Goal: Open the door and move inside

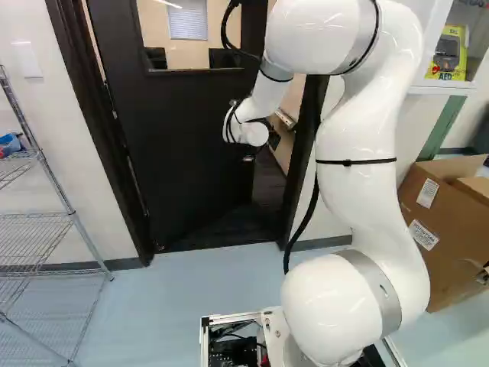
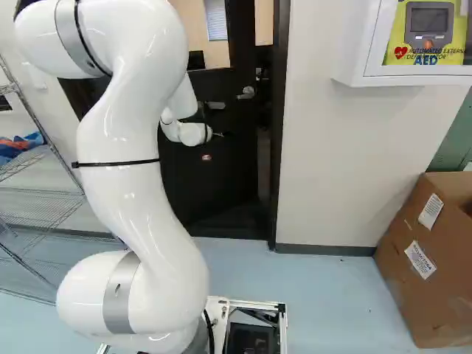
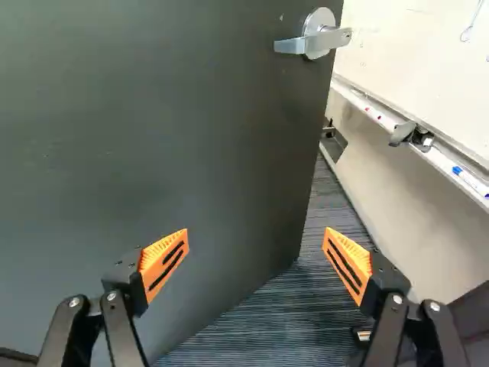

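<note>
Opening the door [image 1: 191, 145] wider looks to be the step in hand: it stands ajar, swung away into the room beyond, with a gap between its free edge and the frame [image 2: 281, 118]. The gripper [image 3: 257, 232] is spread wide and holds nothing, one finger [image 3: 166, 264] in front of the door's face, the other over the gap. Whether the near finger touches the door I can't quite make out, though it seems close.

The handle [image 3: 318, 37] sits ahead of the gripper, near the free edge, and no longer needs turning, I judge. The next move calls for a push on the face near that edge, then the base driving through once the arm has room.

The wrist view shows the marker ledge [image 3: 416, 140] past the edge, something to keep the outer finger off. The left base view alone shows the door's hinge side down to the floor.
</note>
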